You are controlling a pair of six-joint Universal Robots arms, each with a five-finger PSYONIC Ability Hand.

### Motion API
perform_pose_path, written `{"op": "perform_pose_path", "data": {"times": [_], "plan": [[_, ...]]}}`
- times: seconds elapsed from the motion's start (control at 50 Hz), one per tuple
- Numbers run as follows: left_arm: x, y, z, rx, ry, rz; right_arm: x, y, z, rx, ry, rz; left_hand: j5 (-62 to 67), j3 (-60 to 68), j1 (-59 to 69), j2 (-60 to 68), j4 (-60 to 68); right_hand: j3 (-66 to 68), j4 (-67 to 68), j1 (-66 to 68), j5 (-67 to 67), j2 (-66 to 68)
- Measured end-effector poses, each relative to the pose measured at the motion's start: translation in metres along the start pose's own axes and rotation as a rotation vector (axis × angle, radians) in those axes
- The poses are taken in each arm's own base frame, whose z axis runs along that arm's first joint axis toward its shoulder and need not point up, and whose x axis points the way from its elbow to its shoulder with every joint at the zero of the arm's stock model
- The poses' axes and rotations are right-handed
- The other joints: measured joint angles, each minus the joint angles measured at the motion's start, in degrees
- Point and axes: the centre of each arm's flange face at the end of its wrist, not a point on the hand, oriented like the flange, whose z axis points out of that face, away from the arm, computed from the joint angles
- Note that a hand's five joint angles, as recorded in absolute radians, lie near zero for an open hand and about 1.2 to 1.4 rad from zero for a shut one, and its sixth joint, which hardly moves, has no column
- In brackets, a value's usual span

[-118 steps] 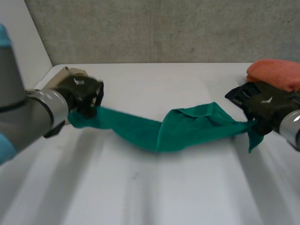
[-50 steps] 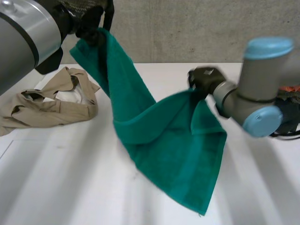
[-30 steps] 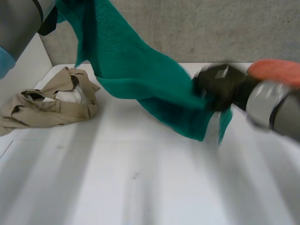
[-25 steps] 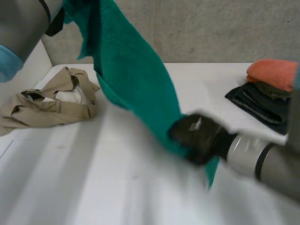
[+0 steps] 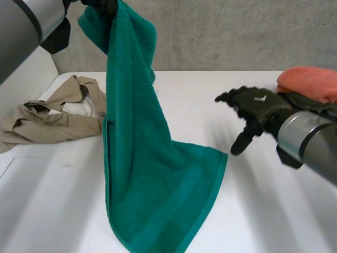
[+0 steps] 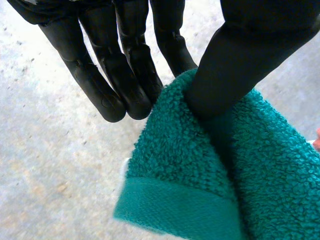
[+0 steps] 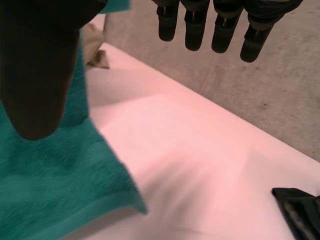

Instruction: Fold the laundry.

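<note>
A green towel [image 5: 152, 195] hangs from one corner, high above the table's left side. Its lower end lies spread on the white table [image 5: 263, 211]. My left hand [image 5: 102, 5] is shut on that top corner. In the left wrist view the thumb [image 6: 235, 65] pinches the towel [image 6: 200, 170] against the fingers [image 6: 125, 85]. My right hand [image 5: 255, 105] hovers open above the table, to the right of the towel and apart from it. In the right wrist view its fingers [image 7: 210, 25] are straight, the thumb [image 7: 35, 75] is spread wide, and the towel's edge [image 7: 50, 190] lies below the thumb.
A crumpled beige garment [image 5: 58, 118] lies at the table's left side, behind the hanging towel. A stack with a folded orange towel [image 5: 310, 81] on dark folded clothes [image 7: 300, 210] stands at the far right. A grey wall runs behind the table.
My right hand let go of the towel and drew off to the right, its fingers now spread. The towel swung down and hangs from my left hand alone, its lower end on the table.
</note>
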Motion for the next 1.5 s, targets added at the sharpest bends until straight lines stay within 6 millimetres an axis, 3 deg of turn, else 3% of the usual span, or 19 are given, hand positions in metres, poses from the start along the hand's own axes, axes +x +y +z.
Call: {"op": "perform_pose_path", "data": {"times": [0.16,0.26,0.36,0.42,0.48,0.56,0.64,0.78,0.86,0.94,0.96,1.06,1.1,1.2,1.26,1.28,1.34,1.44,1.5], "plan": [[0.01,-0.025,-0.028,0.055,0.072,-0.02,0.014,0.009,0.058,-0.041,-0.056,0.114,0.0,0.0,0.0,0.0,0.01,-0.35,-0.75,-0.17,0.0,-0.52],[0.011,-0.039,-0.041,0.1,0.086,-0.019,-0.004,0.033,0.099,-0.131,-0.14,0.192,0.0,0.0,0.0,0.0,0.01,-0.35,-0.75,-0.17,0.0,-0.52],[0.008,-0.045,-0.045,0.125,0.076,-0.015,-0.027,0.053,0.119,-0.207,-0.214,0.245,0.0,0.0,0.0,0.0,0.01,-0.01,-0.41,0.05,0.25,-0.22],[0.002,-0.046,-0.045,0.136,0.058,-0.01,-0.046,0.064,0.129,-0.249,-0.256,0.272,0.0,0.0,0.0,0.0,0.01,25.37,24.61,26.63,25.44,25.77],[-0.005,-0.044,-0.042,0.137,0.035,-0.006,-0.048,0.062,0.135,-0.235,-0.241,0.273,0.0,0.0,0.0,0.0,0.01,50.67,50.12,50.65,50.06,51.67],[-0.015,-0.039,-0.036,0.132,0.005,0.0,-0.028,0.041,0.142,-0.136,-0.137,0.243,0.0,0.0,0.0,0.0,0.01,55.35,55.46,51.46,52.46,55.03],[-0.033,-0.027,-0.021,0.123,-0.048,0.011,0.022,-0.011,0.138,0.075,0.061,0.163,0.0,0.0,0.0,0.0,0.02,55.41,55.55,51.46,52.46,55.03],[-0.064,-0.008,0.008,0.134,-0.167,0.011,0.089,-0.102,0.093,0.428,0.301,0.02,0.0,0.0,0.0,0.0,0.02,55.45,55.57,51.46,52.46,55.03],[-0.073,0.013,0.022,0.105,-0.212,-0.026,0.099,-0.117,0.07,0.484,0.313,-0.025,0.0,0.0,0.0,0.0,0.02,55.45,55.6,51.46,52.46,55.03],[-0.07,0.044,0.029,0.03,-0.211,-0.065,0.096,-0.102,0.064,0.425,0.27,-0.039,0.0,0.0,0.0,0.0,0.02,55.48,55.82,51.46,52.46,55.03],[-0.063,0.072,0.032,-0.049,-0.198,-0.091,0.092,-0.082,0.063,0.358,0.237,-0.042,0.0,0.0,0.0,0.0,0.02,55.59,55.89,51.46,52.46,55.03],[-0.04,0.146,0.023,-0.269,-0.161,-0.131,0.083,-0.024,0.065,0.175,0.18,-0.046,0.0,0.0,0.0,0.0,0.02,55.72,55.89,51.46,52.46,55.02],[-0.026,0.185,0.011,-0.391,-0.137,-0.136,0.074,0.023,0.064,0.038,0.147,-0.064,0.0,0.0,0.0,0.0,0.02,55.73,55.89,51.46,52.46,55.02],[-0.004,0.235,-0.016,-0.563,-0.084,-0.114,0.057,0.086,0.058,-0.137,0.093,-0.124,0.0,0.0,0.0,0.0,0.02,46.62,46.33,46.2,46.16,46.3],[0.004,0.249,-0.028,-0.625,-0.056,-0.089,0.05,0.108,0.055,-0.201,0.069,-0.16,-1.9,-3.15,-2.2,-3.33,-2.87,37.95,37.76,36.37,37.36,36.87],[0.006,0.253,-0.034,-0.651,-0.04,-0.073,0.048,0.116,0.053,-0.228,0.061,-0.178,-9.69,-11.87,-11.26,-12.37,-11.5,25.51,25.13,24.28,24.93,24.93],[0.008,0.251,-0.04,-0.681,-0.014,-0.049,0.047,0.118,0.049,-0.252,0.06,-0.194,-22.99,-24.55,-25.05,-25.66,-25.15,17.5,17.22,16.77,15.88,17.21],[0.005,0.232,-0.043,-0.687,0.018,-0.029,0.054,0.098,0.041,-0.241,0.084,-0.199,-44.94,-46.27,-45.88,-46.82,-47.03,14.96,13.88,13.95,12.33,14.26],[-0.002,0.215,-0.038,-0.653,0.02,-0.025,0.064,0.077,0.034,-0.206,0.116,-0.202,-48.61,-49.55,-47.52,-50.09,-50.3,14.16,12.63,12.85,11.25,13.81]]}}
